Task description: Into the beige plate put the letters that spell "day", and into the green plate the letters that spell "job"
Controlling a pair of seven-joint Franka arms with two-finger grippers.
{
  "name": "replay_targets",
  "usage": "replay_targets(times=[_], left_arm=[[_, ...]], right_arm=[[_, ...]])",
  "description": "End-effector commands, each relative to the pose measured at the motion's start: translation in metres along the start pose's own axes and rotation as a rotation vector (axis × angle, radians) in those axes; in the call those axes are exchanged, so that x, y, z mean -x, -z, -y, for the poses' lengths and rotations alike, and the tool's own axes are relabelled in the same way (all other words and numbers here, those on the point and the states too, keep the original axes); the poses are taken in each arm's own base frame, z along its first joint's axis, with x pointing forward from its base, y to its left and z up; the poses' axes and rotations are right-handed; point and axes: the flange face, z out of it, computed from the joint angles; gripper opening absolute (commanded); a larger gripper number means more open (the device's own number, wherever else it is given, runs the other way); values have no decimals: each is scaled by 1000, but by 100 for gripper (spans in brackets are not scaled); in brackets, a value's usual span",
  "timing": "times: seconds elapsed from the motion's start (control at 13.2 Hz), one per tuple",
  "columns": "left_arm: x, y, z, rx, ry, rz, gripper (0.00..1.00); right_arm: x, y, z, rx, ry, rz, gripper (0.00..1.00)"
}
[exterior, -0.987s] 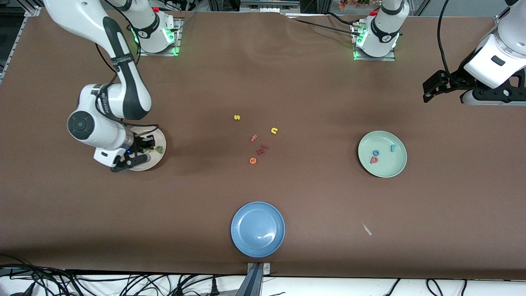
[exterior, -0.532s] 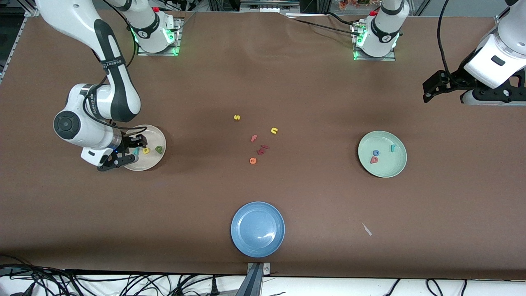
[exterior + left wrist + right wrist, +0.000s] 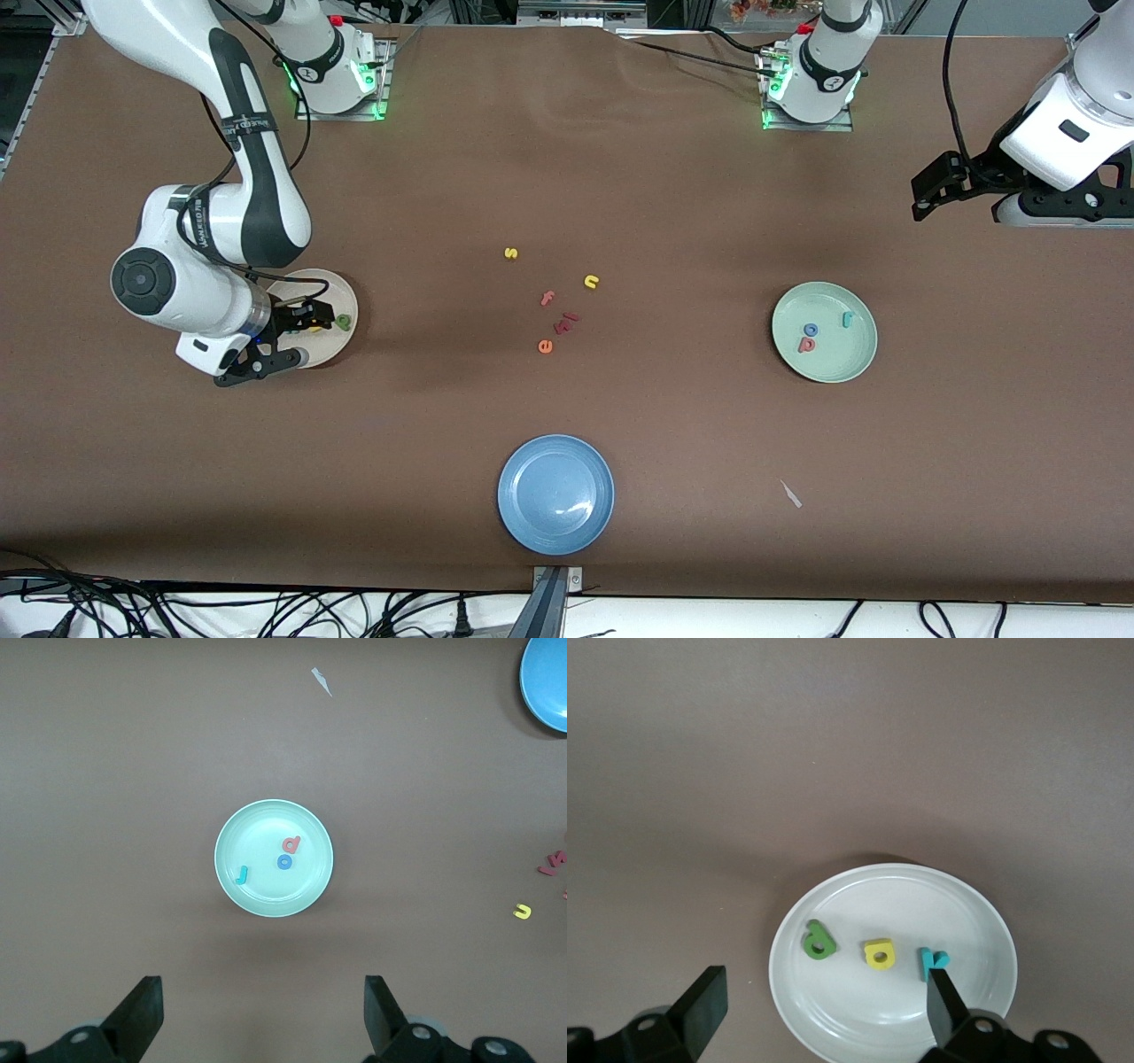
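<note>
The beige plate [image 3: 330, 292] [image 3: 895, 904] lies toward the right arm's end of the table. In it lie the green d [image 3: 343, 322] [image 3: 819, 941], the yellow a [image 3: 879, 954] and the teal y [image 3: 930, 960], side by side. My right gripper [image 3: 288, 341] [image 3: 824, 979] hangs open well above the plate's edge, holding nothing. The green plate [image 3: 837, 359] [image 3: 266, 842] holds the teal j [image 3: 848, 319] [image 3: 243, 873], the blue o [image 3: 811, 330] [image 3: 284, 862] and the salmon b [image 3: 806, 344] [image 3: 291, 845]. High over the table's end by that plate, my left gripper [image 3: 923, 202] [image 3: 261, 983] waits open.
A blue plate [image 3: 555, 494] sits near the front edge. Loose letters lie mid-table: yellow s [image 3: 510, 253], yellow n [image 3: 592, 282], salmon f [image 3: 547, 298], orange e [image 3: 546, 346] and dark red pieces [image 3: 565, 321]. A white scrap [image 3: 790, 494] lies between the green plate and the front edge.
My right gripper has opened and let go of the teal y, which now lies in the beige plate. The hand drew back toward the plate's edge. The left arm has not moved.
</note>
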Motion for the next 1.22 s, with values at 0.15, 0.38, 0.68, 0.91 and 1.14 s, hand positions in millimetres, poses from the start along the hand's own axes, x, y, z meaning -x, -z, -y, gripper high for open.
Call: replay_targets(times=[0.15, 0.38, 0.68, 0.91, 1.14], left_arm=[[3, 3, 0, 7, -17, 6, 100], [3, 3, 0, 7, -17, 6, 100], [3, 3, 0, 7, -17, 6, 100], [3, 3, 1, 7, -15, 6, 100], [3, 3, 1, 7, -15, 6, 100]], right_arm=[[-16, 20, 12, -14, -30, -4, 100], [6, 68, 21, 79, 84, -38, 100], [63, 152, 6, 107, 46, -32, 100], [103, 210, -2, 91, 5, 22, 100], [125, 250, -23, 80, -53, 65, 100]])
